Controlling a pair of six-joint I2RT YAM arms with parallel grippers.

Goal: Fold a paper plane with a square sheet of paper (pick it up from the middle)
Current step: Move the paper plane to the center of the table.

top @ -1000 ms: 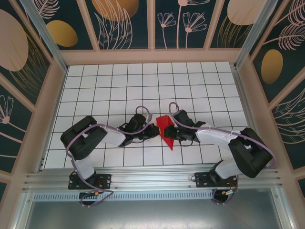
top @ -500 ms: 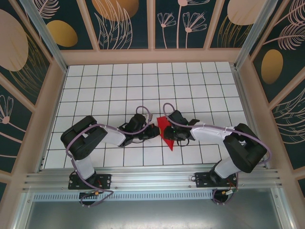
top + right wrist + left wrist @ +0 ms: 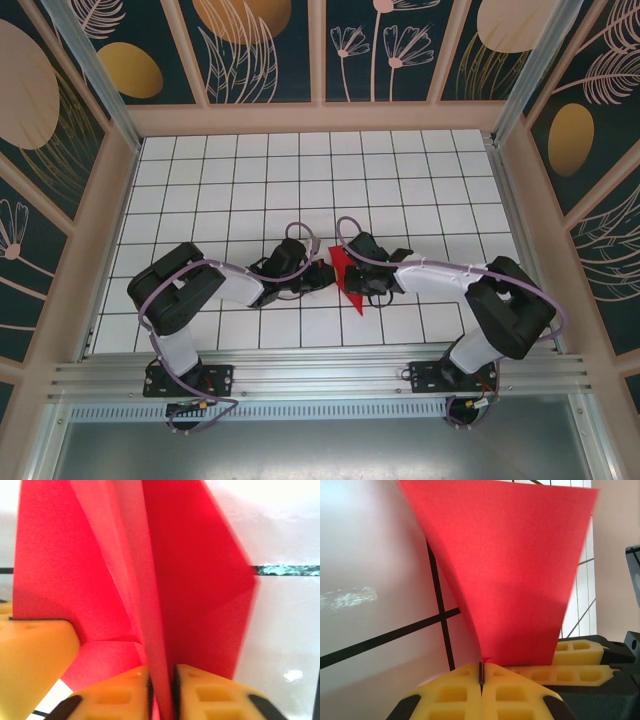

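Moved: in the top view the right arm has shifted slightly toward the frame's middle. The right gripper [image 3: 358, 284] has narrowed onto the red paper [image 3: 345, 272], and less red shows than a second ago.
Unmoved: the left arm and the left gripper [image 3: 320, 273] keep their place.
Left gripper: at the bottom centre of its own wrist view, the left gripper [image 3: 481, 672] has its pads pressed together, pinching the narrow lower end of the paper [image 3: 505, 570].
Right gripper: at the bottom centre of its wrist view, the right gripper [image 3: 161, 687] nips a raised ridge of the paper [image 3: 200, 595] between nearly touching pads.
Paper, place: just below the middle of the top view, held between the two grippers. Whether it touches the surface [image 3: 250, 180] cannot be told.
Paper, shape: thin, matte, bright red and plain. It is creased into long tapering flaps with a sharp centre fold.
Pads: yellow foam blocks with rectangular hollows.
Surface: glossy white, ruled into squares by dark lines.
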